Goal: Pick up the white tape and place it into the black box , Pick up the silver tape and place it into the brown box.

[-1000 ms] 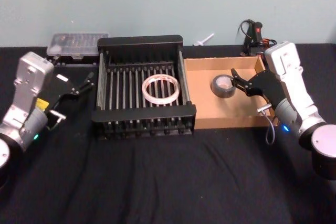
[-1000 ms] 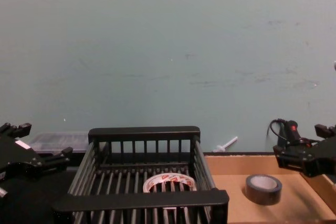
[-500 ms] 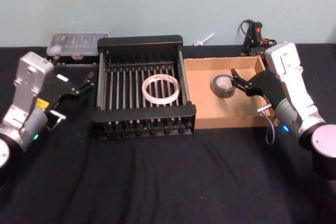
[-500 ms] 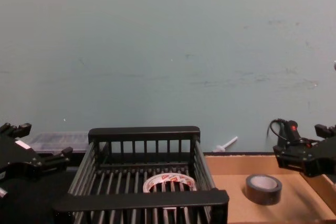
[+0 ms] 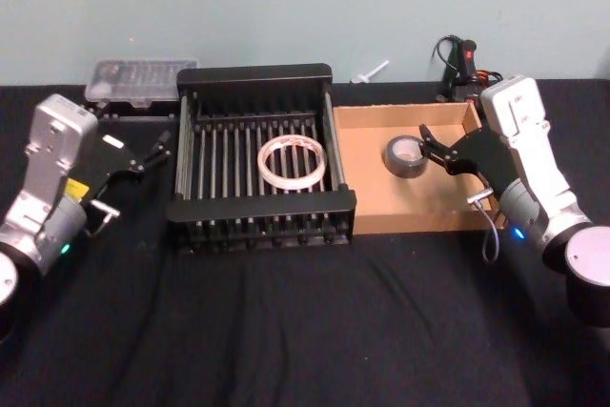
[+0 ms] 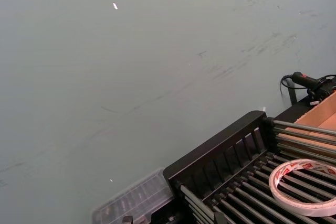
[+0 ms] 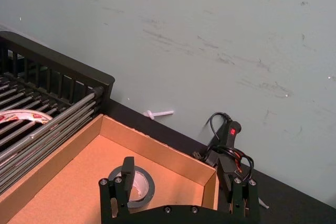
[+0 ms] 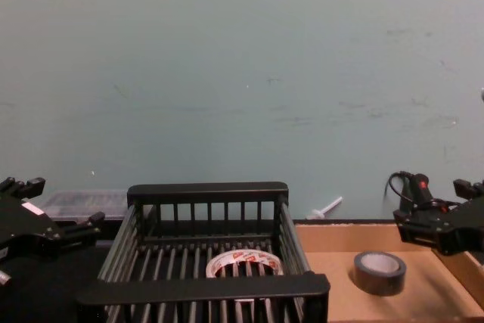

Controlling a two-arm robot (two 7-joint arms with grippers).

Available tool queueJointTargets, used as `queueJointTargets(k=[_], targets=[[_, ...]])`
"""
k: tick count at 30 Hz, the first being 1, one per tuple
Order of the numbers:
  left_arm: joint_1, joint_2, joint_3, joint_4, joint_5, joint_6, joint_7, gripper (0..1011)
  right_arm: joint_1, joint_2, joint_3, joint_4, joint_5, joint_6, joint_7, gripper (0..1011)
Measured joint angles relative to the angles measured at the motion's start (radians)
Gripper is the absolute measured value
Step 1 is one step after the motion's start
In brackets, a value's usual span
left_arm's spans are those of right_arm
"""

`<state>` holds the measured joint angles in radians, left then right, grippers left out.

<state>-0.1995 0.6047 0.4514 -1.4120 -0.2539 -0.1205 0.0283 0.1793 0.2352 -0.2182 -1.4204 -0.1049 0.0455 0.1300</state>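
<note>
The white tape (image 5: 292,161) lies flat on the slatted bottom of the black box (image 5: 257,75), and my left wrist view also catches the white tape (image 6: 304,184). The silver tape (image 5: 407,156) lies flat in the brown box (image 5: 381,199), near its back wall. My right gripper (image 5: 440,152) hangs open over the box's right part, just right of the silver tape (image 7: 137,182), holding nothing. My left gripper (image 5: 152,152) stands open left of the black box, also holding nothing. From the chest, the white tape (image 8: 243,265) and silver tape (image 8: 379,271) sit in their separate boxes.
A clear plastic case (image 5: 141,78) sits behind my left gripper at the wall. A black and red tool with cables (image 5: 464,59) lies behind the brown box, and a small white part (image 5: 372,71) lies beside it. Black cloth covers the table.
</note>
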Motion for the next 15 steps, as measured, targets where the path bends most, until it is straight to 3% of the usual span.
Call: queueJointTargets(k=[15], targets=[[0.000,0.000,0.000,0.000,0.000,0.000,0.000,1001,0.000,0.000,0.000,0.000,0.000,0.000,0.000,1002]])
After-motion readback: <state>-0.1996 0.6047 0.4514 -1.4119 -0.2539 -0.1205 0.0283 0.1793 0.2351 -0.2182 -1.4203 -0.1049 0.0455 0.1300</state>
